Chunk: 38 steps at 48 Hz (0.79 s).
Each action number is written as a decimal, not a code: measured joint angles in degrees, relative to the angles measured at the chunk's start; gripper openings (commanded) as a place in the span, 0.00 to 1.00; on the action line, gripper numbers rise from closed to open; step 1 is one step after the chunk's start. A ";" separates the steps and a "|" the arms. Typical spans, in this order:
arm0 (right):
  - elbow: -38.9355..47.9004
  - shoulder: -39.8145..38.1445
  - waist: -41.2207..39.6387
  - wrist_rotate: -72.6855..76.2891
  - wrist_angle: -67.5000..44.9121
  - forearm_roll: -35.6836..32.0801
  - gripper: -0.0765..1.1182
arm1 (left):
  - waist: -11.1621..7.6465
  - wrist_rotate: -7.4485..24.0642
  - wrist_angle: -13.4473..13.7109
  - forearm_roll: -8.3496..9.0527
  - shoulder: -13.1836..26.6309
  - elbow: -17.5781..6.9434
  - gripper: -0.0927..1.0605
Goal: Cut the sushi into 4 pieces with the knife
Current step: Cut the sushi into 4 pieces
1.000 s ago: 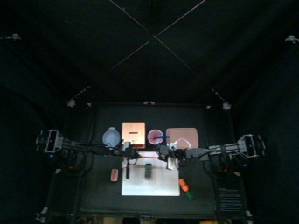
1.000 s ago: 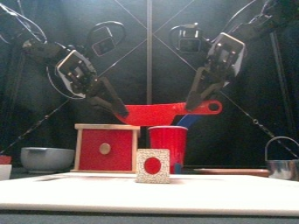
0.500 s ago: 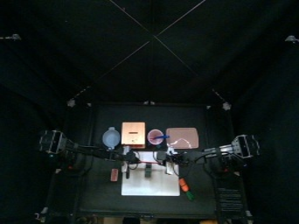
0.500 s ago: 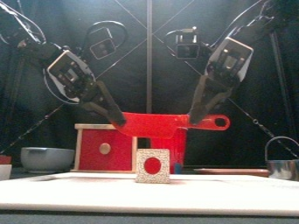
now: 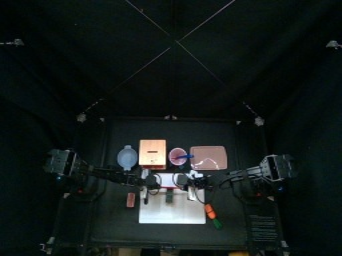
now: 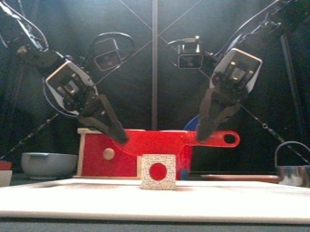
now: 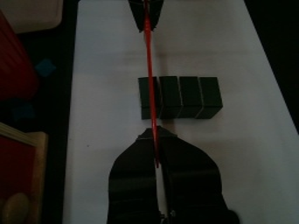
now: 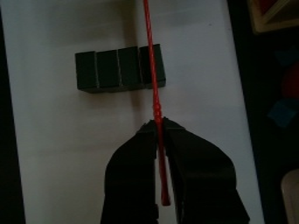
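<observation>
1. Black curtains back a black table (image 5: 107, 225). A flat white cutting board (image 6: 155, 201) lies at its front.
2. On the board stands the sushi roll (image 7: 179, 96), four dark green blocks pressed together. Its end is speckled white round a red centre.
3. A thin red knife (image 6: 169, 140) hangs level just above one end block.
4. The left gripper (image 7: 153, 133) is clamped on the blade end and the right gripper (image 8: 156, 128) on the handle.
5. The inside of the blue-grey bowl (image 6: 49, 164) is hidden.

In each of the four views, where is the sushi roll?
Top view: sushi roll barely visible on the white board's back part.
Front view: low centre, end face showing.
Left wrist view: near the middle, past the left tool.
Right wrist view: off-centre, past the right tool.
Shared landmark: red knife above the roll.
</observation>
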 measured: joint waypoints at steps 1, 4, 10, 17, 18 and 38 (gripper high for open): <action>0.00 0.09 0.00 0.00 0.00 0.00 0.20 | 0.00 0.00 0.00 0.00 0.00 0.00 0.26; -0.09 0.26 0.09 0.00 0.09 0.00 0.20 | -0.09 0.00 0.00 -0.09 0.26 0.00 0.26; -0.35 0.53 0.09 0.09 0.18 0.00 0.20 | -0.26 0.00 0.00 -0.26 0.53 0.00 0.26; -0.62 0.79 0.00 0.09 0.35 0.09 0.20 | -0.53 0.00 -0.09 -0.62 0.97 0.00 0.26; -0.62 0.79 0.09 0.09 0.26 0.09 0.20 | -0.53 0.00 -0.09 -0.79 0.97 0.09 0.26; -1.49 1.05 0.70 0.09 1.41 0.00 0.20 | -1.32 0.00 -0.18 -1.76 1.32 0.00 0.26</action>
